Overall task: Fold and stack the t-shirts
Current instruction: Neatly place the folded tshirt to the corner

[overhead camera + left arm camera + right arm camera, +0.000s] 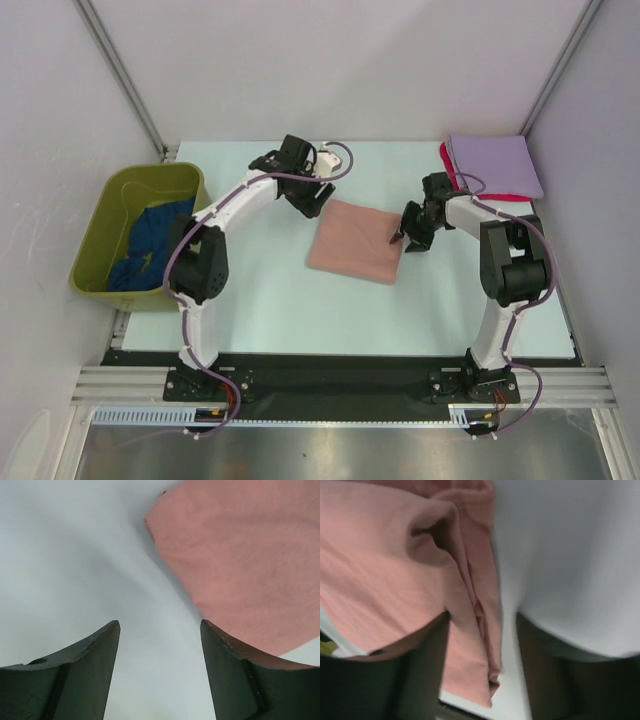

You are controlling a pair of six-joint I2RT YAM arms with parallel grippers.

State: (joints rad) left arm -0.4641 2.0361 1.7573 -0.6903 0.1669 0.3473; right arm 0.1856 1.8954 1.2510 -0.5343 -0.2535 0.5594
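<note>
Now the soft salmon-pink shirt [353,240], folded approx square, is lying at worktop [260,300] ctr. Left gripper [160,625] is hanging just off its 11 o'clock corner w/ jaws spread; right gripper [482,616], jaws also spread, is straddling its wrinkled 3 o'clock edge.

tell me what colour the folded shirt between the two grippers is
Salmon-pink, plain. The folded shirt shows best in the top external view.

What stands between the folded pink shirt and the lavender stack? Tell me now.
No loose thing lies between the salmon-pink shirt and the lavender shirt; only the right gripper sits there, at the pink shirt's right edge.
</note>
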